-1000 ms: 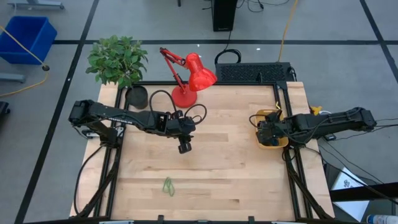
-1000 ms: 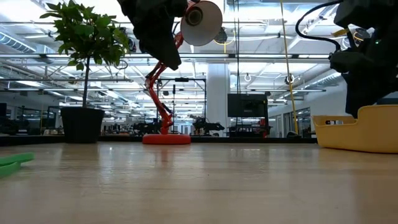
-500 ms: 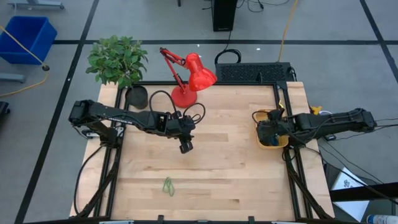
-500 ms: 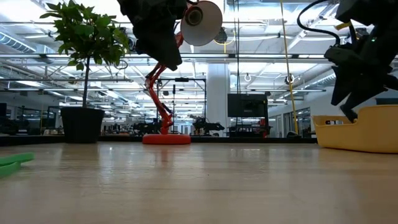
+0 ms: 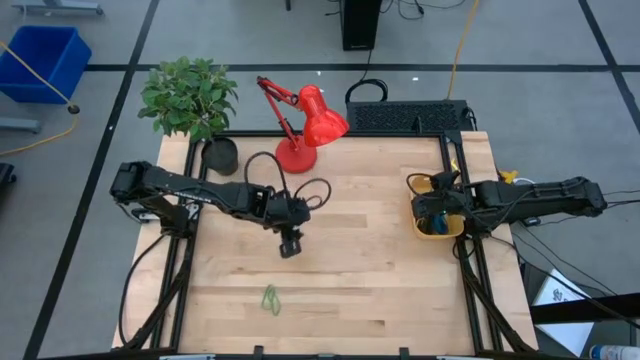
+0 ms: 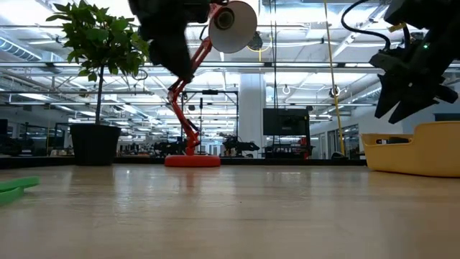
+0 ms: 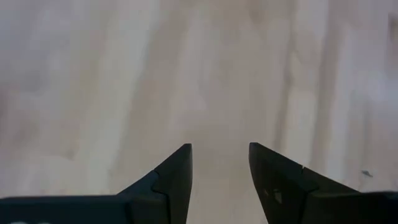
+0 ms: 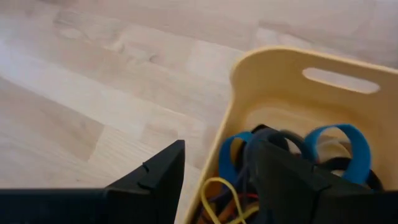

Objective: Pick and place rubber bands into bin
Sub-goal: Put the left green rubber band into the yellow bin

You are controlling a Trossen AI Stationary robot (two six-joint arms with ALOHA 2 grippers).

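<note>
The table [image 5: 340,290] is made of light wood. One green band [image 5: 270,298] lies flat on it, near the front edge and a bit left of the middle. Nothing touches it. In the low view the same band shows at the far left, flat on the wood.

The left gripper [image 5: 290,246] hangs above the middle of the table, farther back than the green band and apart from it. Its fingers [image 7: 171,177] are spread with a gap between them, and they hold nothing. Only bare wood shows under them.

The bin [image 5: 427,184] is yellow and sits at the right edge of the table. Inside it is a pile of bands [image 8: 280,149], blue, dark, yellow and orange, all tangled together.

The right gripper [image 5: 432,212] is just above the bin, over its left side. In the low view it hangs in the air above the bin's rim and does not touch it. Its fingers [image 8: 152,177] are apart and hold nothing. One finger is over the table and the other is over the bands in the bin.

A red lamp [image 5: 300,125] stands at the back of the table. A plant [image 5: 188,95] in a black pot [image 5: 219,155] stands at the back left corner.
</note>
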